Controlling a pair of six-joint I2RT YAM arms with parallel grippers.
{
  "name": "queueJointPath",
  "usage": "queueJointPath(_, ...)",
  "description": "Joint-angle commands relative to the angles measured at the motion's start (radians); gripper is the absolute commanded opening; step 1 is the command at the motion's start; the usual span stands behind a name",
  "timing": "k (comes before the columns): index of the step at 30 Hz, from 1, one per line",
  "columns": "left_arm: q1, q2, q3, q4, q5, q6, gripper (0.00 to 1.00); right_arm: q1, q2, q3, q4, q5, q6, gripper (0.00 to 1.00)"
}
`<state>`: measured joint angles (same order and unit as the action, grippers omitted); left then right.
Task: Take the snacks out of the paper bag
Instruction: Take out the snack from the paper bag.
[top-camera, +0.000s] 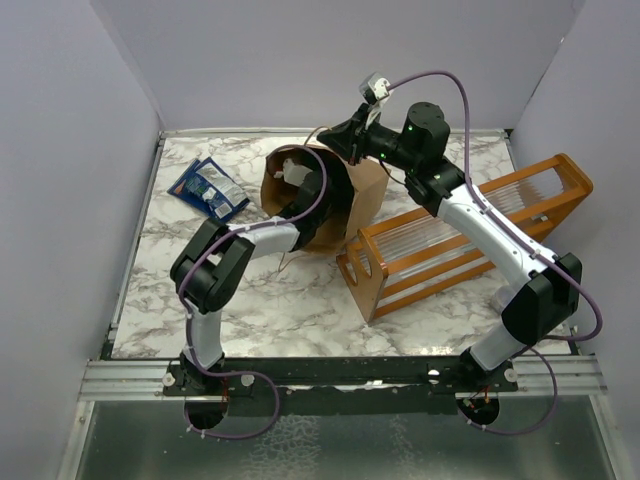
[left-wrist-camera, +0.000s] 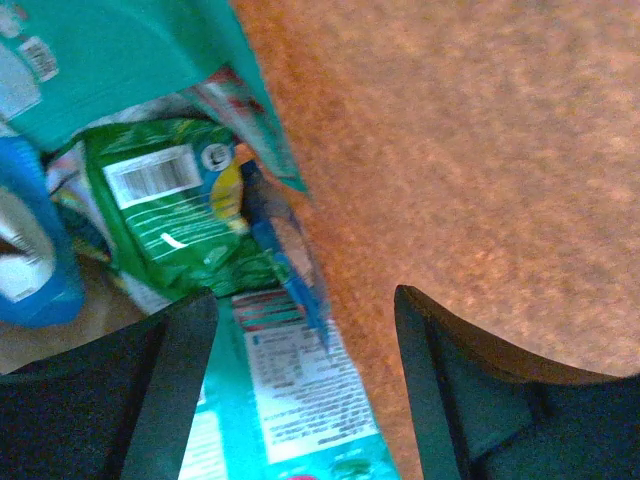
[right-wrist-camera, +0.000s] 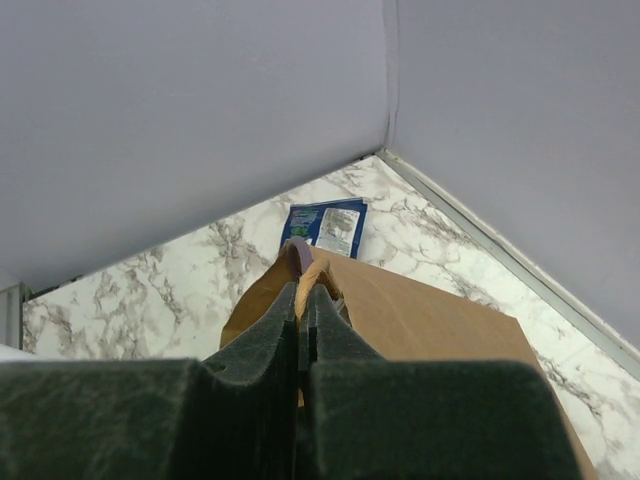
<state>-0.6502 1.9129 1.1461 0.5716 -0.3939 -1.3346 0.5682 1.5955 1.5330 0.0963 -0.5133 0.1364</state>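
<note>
When looking from above, easy to find the paper bag (top-camera: 368, 192): brown kraft, creased, lying on its side on the marble table (top-camera: 290, 305), round mouth turned to the left, just beside the orange rack (top-camera: 470, 235).

Outside the bag, two blue-and-white snacks (top-camera: 210, 188) flat on the table near the far left corner, overlapping a little, well apart from both grippers.

Left gripper (left-wrist-camera: 305, 298) deep inside the bag through the mouth, jaws standing wide apart, gripping nothing. Brown paper wall on its right side. Ahead of it and to its left, more shiny packets in a loose pile:
- green packet (left-wrist-camera: 175, 220) with a white barcode label, ahead of the left finger
- teal packet (left-wrist-camera: 110, 50) beyond the green one, at the upper left
- blue-edged packet (left-wrist-camera: 30, 235) at the far left, blurred
- teal-and-white packet (left-wrist-camera: 290, 400) with small print, directly under the gap between the fingers, nearer to the left one; cannot tell if touching.

Right gripper (right-wrist-camera: 302, 300) above the bag's upper side, closed tight, pads pressed together on the tan twisted handle (right-wrist-camera: 316, 278) of the bag.
</note>
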Motion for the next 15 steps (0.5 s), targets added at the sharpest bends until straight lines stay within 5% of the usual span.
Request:
queueJointPath(1, 0.001, 0.053, 0.071, 0.077, -0.007, 0.06, 0.75, 0.004, -0.031, 0.049, 0.016, 0.0, -0.002, 0.02)
queueJointPath(10, 0.013, 0.151, 0.2, -0.048, 0.015, 0.005, 0.59, 0.004, -0.033, 0.067, 0.005, 0.014, -0.012, 0.01)
queueJointPath(15, 0.031, 0.138, 0.243, -0.15, 0.054, -0.005, 0.21, 0.004, -0.04, 0.061, 0.005, 0.028, -0.029, 0.01)
